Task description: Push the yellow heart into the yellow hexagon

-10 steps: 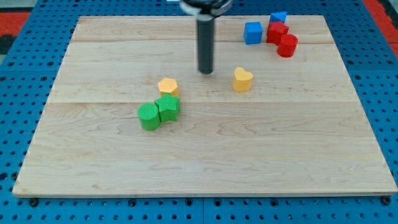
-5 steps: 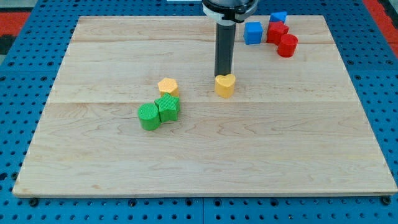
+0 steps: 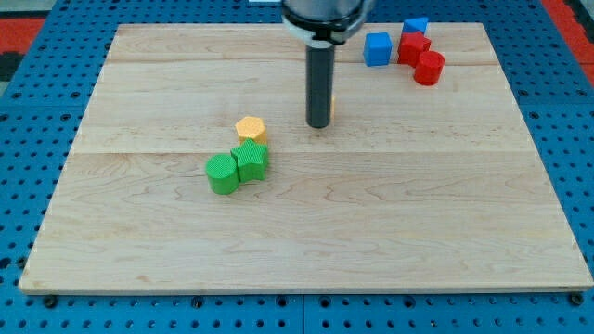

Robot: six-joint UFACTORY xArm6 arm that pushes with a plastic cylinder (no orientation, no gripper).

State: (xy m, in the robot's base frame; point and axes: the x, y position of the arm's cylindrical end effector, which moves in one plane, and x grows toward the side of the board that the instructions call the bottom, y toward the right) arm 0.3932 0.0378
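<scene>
The yellow hexagon (image 3: 251, 129) lies left of the board's middle, touching the green blocks below it. My tip (image 3: 318, 124) stands on the board to the right of the hexagon, a clear gap away. The yellow heart (image 3: 332, 108) is almost wholly hidden behind the rod; only a thin yellow sliver shows at the rod's right edge, just above the tip.
Two green blocks (image 3: 222, 173) (image 3: 250, 160) sit together just below the hexagon. At the view's top right stand a blue cube (image 3: 377, 48), a second blue block (image 3: 416, 25), a red block (image 3: 414, 46) and a red cylinder (image 3: 429, 68).
The heart slid left from the right of the rod towards the hexagon. The rod then shifted slightly left and now covers the heart. The other blocks have not moved.
</scene>
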